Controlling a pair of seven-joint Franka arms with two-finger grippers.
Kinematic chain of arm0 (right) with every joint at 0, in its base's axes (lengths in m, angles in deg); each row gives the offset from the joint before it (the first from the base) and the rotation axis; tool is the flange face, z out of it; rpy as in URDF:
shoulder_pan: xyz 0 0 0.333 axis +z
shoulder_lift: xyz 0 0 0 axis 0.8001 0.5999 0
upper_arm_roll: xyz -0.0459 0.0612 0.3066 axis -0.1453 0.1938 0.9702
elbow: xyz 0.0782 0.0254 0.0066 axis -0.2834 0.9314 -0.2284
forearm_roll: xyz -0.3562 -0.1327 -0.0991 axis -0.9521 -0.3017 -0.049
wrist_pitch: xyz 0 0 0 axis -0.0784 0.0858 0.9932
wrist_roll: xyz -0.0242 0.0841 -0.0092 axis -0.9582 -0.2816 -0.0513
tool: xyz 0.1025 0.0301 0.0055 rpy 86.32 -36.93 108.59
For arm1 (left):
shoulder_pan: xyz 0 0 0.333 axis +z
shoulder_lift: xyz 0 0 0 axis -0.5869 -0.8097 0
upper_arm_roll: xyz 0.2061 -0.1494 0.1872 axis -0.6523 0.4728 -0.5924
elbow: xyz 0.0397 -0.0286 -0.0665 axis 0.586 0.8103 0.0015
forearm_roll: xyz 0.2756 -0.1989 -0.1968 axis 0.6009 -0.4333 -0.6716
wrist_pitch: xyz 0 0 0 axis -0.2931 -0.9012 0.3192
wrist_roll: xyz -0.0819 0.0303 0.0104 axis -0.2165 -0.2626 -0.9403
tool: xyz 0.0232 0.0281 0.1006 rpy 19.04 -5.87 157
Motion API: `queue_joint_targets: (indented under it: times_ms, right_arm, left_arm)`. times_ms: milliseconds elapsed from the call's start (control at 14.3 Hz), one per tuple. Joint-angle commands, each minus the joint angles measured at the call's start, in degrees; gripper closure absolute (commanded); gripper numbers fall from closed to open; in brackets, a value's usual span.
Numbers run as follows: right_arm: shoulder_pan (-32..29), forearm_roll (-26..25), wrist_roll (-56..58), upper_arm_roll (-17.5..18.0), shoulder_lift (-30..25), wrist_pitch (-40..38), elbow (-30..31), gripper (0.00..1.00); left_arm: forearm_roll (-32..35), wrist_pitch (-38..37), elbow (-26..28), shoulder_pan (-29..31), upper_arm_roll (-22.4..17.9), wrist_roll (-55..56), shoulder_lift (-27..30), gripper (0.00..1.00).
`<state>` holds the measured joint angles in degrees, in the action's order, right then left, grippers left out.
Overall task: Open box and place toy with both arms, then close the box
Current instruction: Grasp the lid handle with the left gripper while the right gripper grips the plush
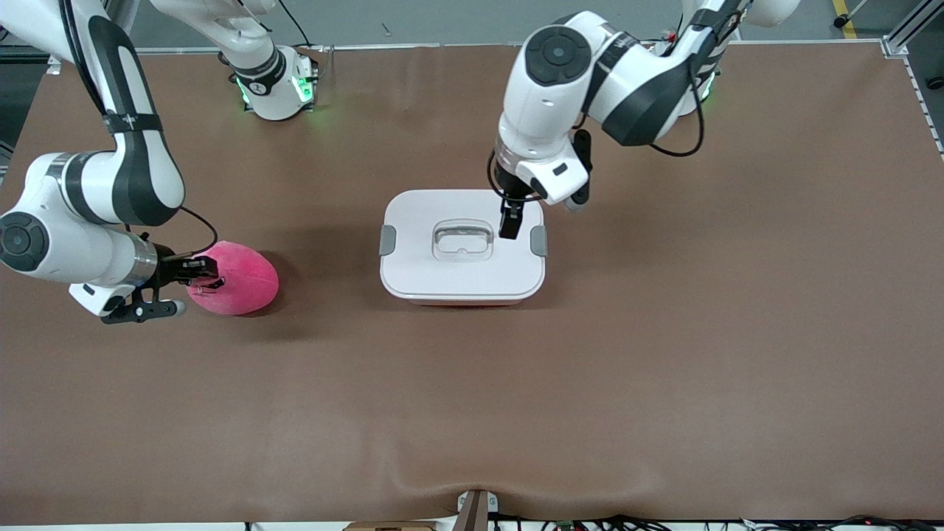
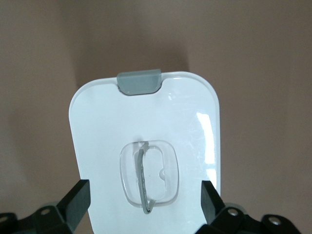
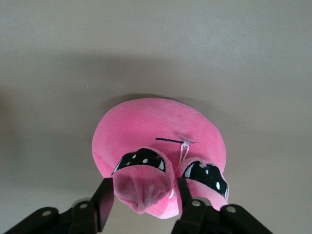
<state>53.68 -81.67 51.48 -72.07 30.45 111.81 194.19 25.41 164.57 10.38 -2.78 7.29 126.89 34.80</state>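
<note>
The box (image 1: 462,247) stands shut mid-table, its white lid (image 2: 146,112) on, with a grey clip at each end (image 1: 387,240) (image 1: 539,240) and a clear recessed handle (image 2: 148,173). My left gripper (image 1: 509,221) hangs high over the lid beside the handle, toward the left arm's end. In the left wrist view the left gripper (image 2: 144,195) is wide open and empty, with the handle between its fingers. The pink toy (image 1: 240,280) lies on the table toward the right arm's end. My right gripper (image 1: 200,271) is partly open at the toy's snout; the right wrist view shows the gripper (image 3: 144,195) and the toy (image 3: 161,126).
A brown mat (image 1: 664,332) covers the table. The right arm's base (image 1: 276,81) stands at the edge farthest from the front camera. A small bracket (image 1: 476,509) sits at the edge nearest that camera.
</note>
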Motion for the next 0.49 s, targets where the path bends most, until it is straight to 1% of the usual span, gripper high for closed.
queue_joint_targets:
  times_ms: [0,70,140,350,420]
  right_arm:
    - [-0.1,-0.3,-0.2,0.4,-0.1,-0.8,-0.4,0.75]
    - [-0.1,-0.3,-0.2,0.4,-0.2,-0.9,-0.5,0.85]
    - [-0.1,-0.3,-0.3,0.4,-0.3,-1.1,-0.6,1.0]
    - [0.0,-0.1,-0.3,0.5,-0.5,-2.9,-1.4,1.0]
    - [0.0,-0.1,-0.3,0.5,-0.6,-3.7,-2.1,1.0]
  left_arm:
    - [4.3,2.4,-0.3,-3.2,-0.2,6.8,-1.9,0.19]
    - [5.0,3.1,-0.4,-3.9,-0.3,8.3,-2.6,0.2]
    - [5.2,4.2,-0.4,-4.6,-0.3,9.7,-2.9,0.21]
    - [9.6,6.3,-0.6,-7.1,-0.3,15.3,-5.5,0.22]
    - [11.3,7.1,-0.7,-7.2,-0.3,17.5,-6.4,0.24]
